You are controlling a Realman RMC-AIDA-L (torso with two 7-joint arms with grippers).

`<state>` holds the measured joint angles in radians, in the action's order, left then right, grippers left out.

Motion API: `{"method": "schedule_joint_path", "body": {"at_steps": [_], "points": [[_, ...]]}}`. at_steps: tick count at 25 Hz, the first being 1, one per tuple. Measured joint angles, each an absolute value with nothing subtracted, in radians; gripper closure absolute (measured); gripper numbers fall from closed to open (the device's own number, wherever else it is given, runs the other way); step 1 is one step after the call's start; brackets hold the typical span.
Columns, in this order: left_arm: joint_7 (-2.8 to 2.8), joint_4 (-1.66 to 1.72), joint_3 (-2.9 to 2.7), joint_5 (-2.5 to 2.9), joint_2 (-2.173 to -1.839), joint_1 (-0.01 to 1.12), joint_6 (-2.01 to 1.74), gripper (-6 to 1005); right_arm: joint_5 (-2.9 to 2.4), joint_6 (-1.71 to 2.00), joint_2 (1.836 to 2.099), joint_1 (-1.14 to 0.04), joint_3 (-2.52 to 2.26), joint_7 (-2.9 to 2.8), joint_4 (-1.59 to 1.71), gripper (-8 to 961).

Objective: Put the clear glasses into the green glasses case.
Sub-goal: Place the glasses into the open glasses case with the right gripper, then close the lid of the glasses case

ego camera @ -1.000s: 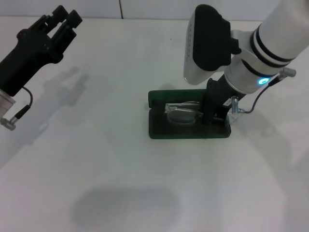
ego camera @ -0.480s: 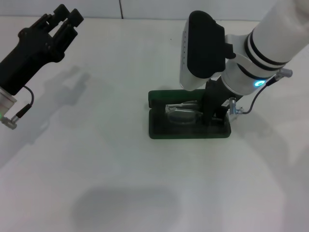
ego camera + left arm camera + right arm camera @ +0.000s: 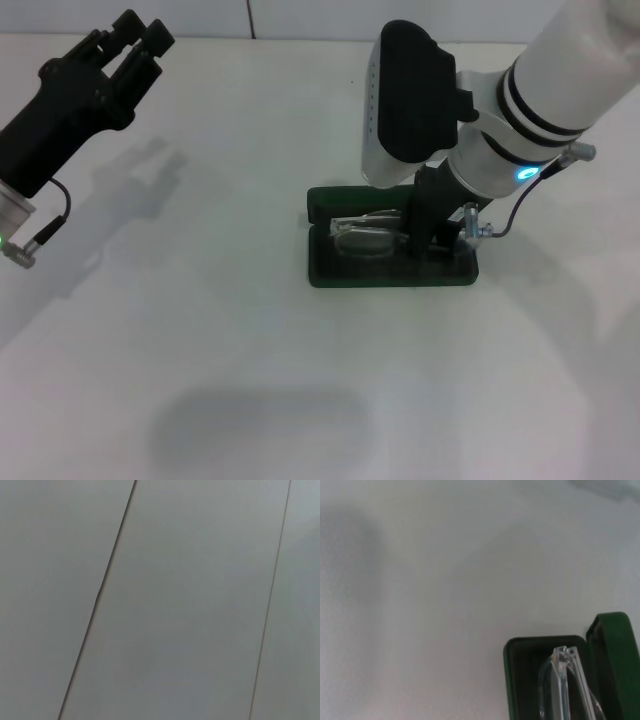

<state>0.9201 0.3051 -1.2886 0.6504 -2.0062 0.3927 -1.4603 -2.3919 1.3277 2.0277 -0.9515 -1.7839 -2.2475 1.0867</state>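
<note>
The green glasses case (image 3: 388, 272) lies open right of the table's centre, its lid (image 3: 345, 197) standing up on the far side. The clear glasses (image 3: 365, 236) rest low inside the case, over its dark lining. My right gripper (image 3: 428, 222) comes down into the right half of the case and is shut on the glasses' right end. The right wrist view shows the glasses (image 3: 563, 680) edge-on inside the case (image 3: 510, 680), beside the raised lid (image 3: 612, 650). My left gripper (image 3: 138, 36) is parked high at the far left, open and holding nothing.
The white table (image 3: 200, 330) spreads around the case with nothing else on it. A cable (image 3: 505, 215) loops off the right wrist beside the case. The left wrist view shows only pale panels (image 3: 160, 600).
The right gripper has shifted a little left over the case, and the glasses moved left with it, lower in the case. The left arm has not moved.
</note>
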Motion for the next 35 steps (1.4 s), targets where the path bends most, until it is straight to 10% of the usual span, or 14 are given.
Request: {"method": "schedule_joint_path", "body": {"at_steps": [23,35], "points": [[0.918,0.306,-1.283,0.672,-2.003,0.389,-1.461,571,-2.391,1.302,2.027,-0.939,-1.824,-2.323,1.143,678],[0.943,0.309,-1.289,0.674,-2.002,0.382,-1.463,571,-2.438,1.416,2.023,-0.674,-1.7,-2.302,1.558,658]]}}
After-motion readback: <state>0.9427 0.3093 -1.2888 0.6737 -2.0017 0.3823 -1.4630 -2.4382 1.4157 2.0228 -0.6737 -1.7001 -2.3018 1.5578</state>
